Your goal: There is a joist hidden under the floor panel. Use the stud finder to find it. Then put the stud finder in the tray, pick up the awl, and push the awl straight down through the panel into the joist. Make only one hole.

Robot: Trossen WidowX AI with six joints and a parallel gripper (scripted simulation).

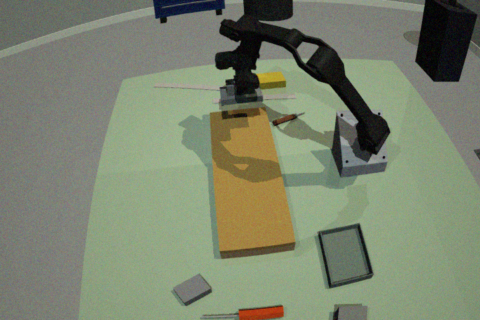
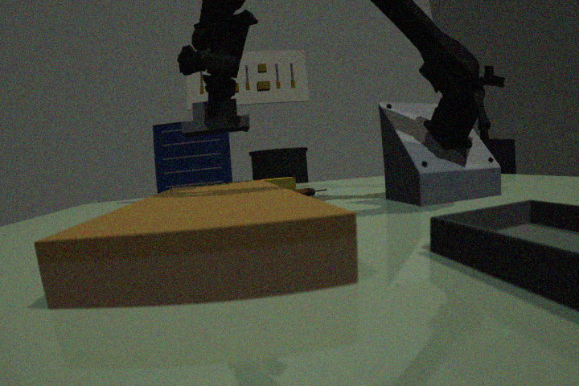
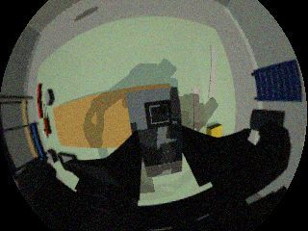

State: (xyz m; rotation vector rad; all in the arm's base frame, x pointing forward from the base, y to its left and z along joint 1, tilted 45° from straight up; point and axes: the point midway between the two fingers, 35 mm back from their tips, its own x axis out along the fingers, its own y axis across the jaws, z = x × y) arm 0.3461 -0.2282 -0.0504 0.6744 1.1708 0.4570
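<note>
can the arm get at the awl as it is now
Probably not yet: the awl lies uncovered beside the panel, seemingly within reach, but the hand is shut on the stud finder.

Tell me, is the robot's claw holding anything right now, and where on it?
Yes, the gripper grips the stud finder; the exact gripping place is hidden.
</note>
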